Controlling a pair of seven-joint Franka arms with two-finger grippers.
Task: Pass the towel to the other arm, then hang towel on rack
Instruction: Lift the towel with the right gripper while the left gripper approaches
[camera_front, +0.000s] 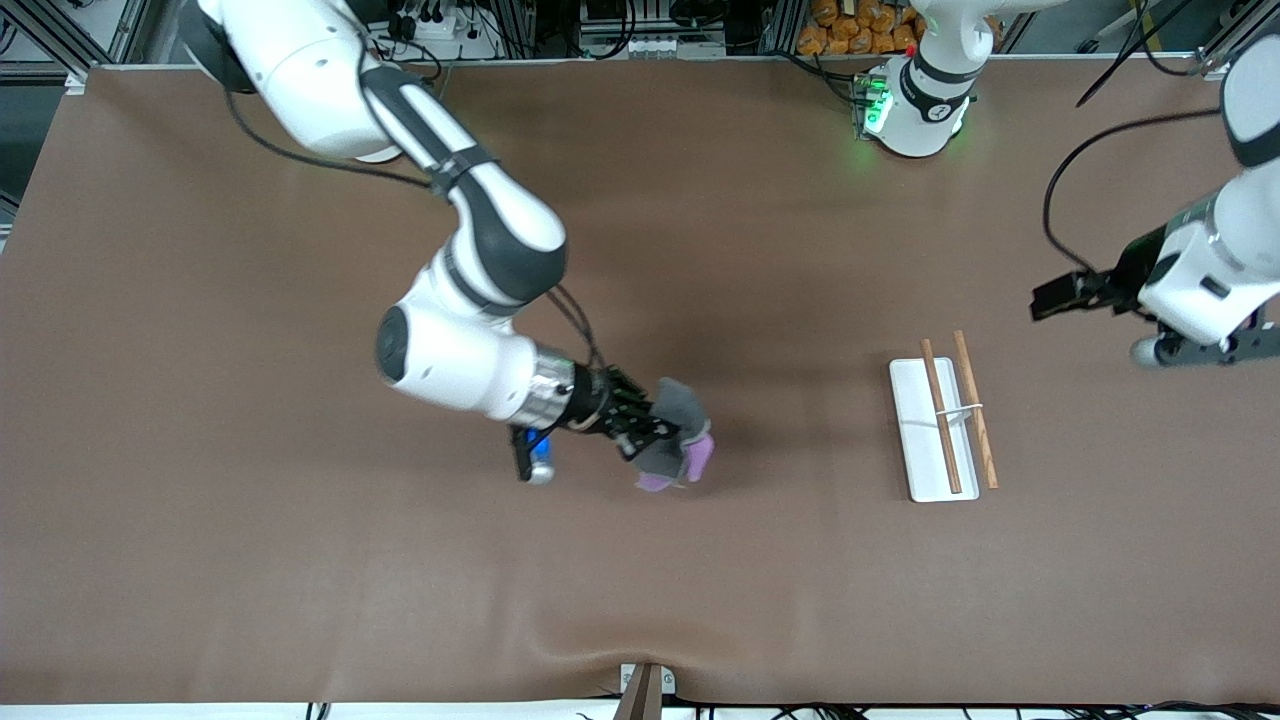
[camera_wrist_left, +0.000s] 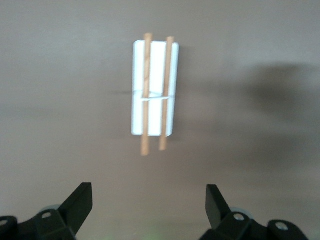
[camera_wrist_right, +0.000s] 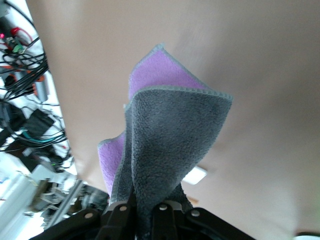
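My right gripper (camera_front: 652, 425) is shut on the towel (camera_front: 678, 440), a small cloth, dark grey on one face and purple on the other, held up over the middle of the table. In the right wrist view the towel (camera_wrist_right: 170, 135) hangs folded from the pinched fingers (camera_wrist_right: 162, 215). The rack (camera_front: 945, 420), a white tray with two brown rods and a thin white crosspiece, lies on the table toward the left arm's end. It also shows in the left wrist view (camera_wrist_left: 155, 90). My left gripper (camera_front: 1200, 345) is open and empty, up in the air near the left arm's end of the table, its fingertips (camera_wrist_left: 82, 200) wide apart.
The brown table mat (camera_front: 300, 550) fills most of the view. The left arm's base (camera_front: 915, 100) stands at the edge farthest from the front camera. A small clamp (camera_front: 645, 690) sits at the edge nearest the front camera.
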